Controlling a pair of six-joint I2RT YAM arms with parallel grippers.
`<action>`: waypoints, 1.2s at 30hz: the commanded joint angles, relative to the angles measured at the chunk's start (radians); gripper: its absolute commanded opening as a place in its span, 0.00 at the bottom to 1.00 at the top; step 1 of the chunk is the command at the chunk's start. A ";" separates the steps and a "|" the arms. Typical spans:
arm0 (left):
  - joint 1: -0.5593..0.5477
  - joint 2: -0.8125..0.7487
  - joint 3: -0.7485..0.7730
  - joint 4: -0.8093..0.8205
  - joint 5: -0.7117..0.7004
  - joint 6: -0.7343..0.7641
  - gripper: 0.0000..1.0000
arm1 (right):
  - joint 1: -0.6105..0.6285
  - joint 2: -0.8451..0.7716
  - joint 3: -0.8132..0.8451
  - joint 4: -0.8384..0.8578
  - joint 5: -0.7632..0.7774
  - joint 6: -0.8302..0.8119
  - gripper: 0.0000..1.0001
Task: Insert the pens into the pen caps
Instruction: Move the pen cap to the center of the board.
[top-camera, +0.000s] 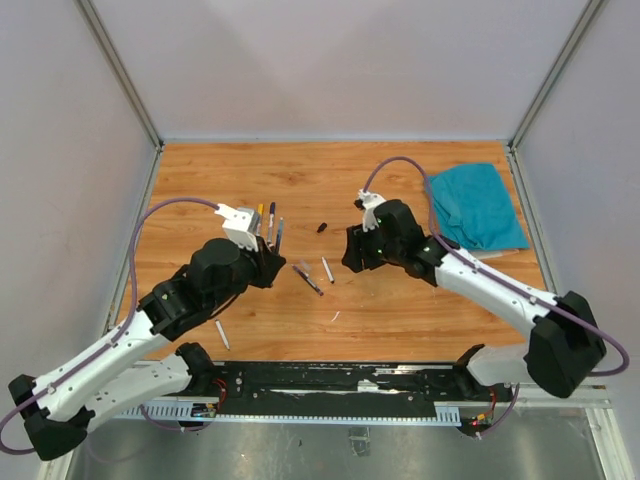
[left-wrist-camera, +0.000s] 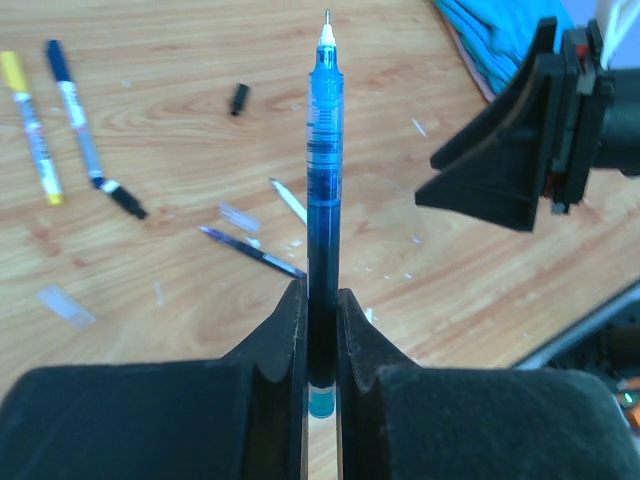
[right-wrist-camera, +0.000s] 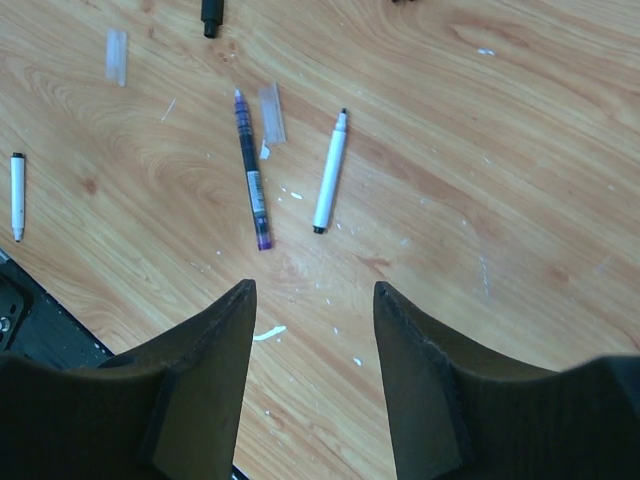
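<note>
My left gripper is shut on a translucent blue pen, uncapped, whose fine tip points away from the wrist above the table. In the top view the left gripper is left of centre. My right gripper is open and empty, above bare wood; it faces the left one in the top view. Between them lie a purple pen and a white pen. A black pen cap lies beyond them, also in the left wrist view.
A yellow-ended pen and a blue-ended pen lie at the far left. A short white pen lies near the front edge. A teal cloth covers the back right. Clear scraps lie about.
</note>
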 joint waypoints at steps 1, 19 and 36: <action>0.136 -0.040 0.040 -0.051 0.066 0.037 0.00 | 0.045 0.125 0.131 -0.068 -0.054 -0.075 0.51; 0.202 -0.322 0.186 -0.214 -0.095 0.134 0.01 | 0.351 0.725 0.652 -0.040 0.084 0.073 0.56; 0.202 -0.375 0.156 -0.236 -0.112 0.133 0.00 | 0.405 1.062 1.046 -0.151 0.270 0.092 0.52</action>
